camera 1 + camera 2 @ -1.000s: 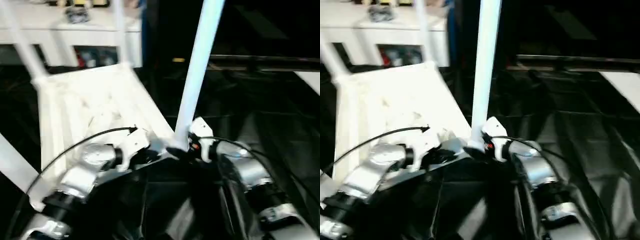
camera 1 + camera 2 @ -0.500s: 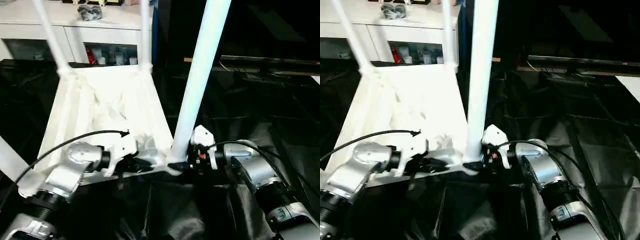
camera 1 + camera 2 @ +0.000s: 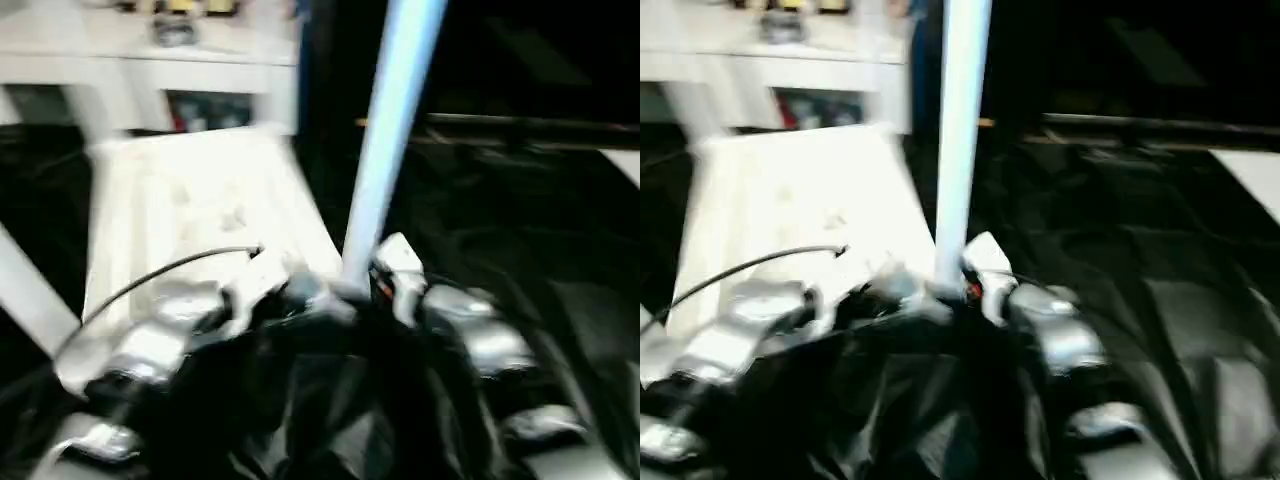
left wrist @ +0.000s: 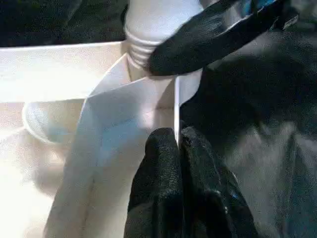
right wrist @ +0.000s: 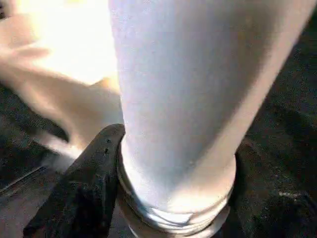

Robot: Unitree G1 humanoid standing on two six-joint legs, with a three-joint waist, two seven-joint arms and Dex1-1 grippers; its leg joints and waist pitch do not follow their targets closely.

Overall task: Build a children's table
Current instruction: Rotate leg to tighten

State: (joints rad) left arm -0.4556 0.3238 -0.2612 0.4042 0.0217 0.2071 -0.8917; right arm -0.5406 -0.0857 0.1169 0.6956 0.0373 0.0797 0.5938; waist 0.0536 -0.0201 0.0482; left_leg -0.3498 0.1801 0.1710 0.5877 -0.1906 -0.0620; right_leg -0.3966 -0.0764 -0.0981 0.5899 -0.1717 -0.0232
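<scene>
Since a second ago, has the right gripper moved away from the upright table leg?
No. The right gripper still sits at the base of the upright leg, by the near corner of the table top; it has shifted slightly and its fingers have closed more.

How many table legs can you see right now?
2 for sure: one leg upright at the tabletop's near corner, another slanting at the left edge. Blur may hide others at the far corners.

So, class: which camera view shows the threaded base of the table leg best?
The right wrist view: the leg's threaded base is close and large. The left wrist view shows the threads partly behind the right end effector. The head views show only the shaft, blurred.
</scene>
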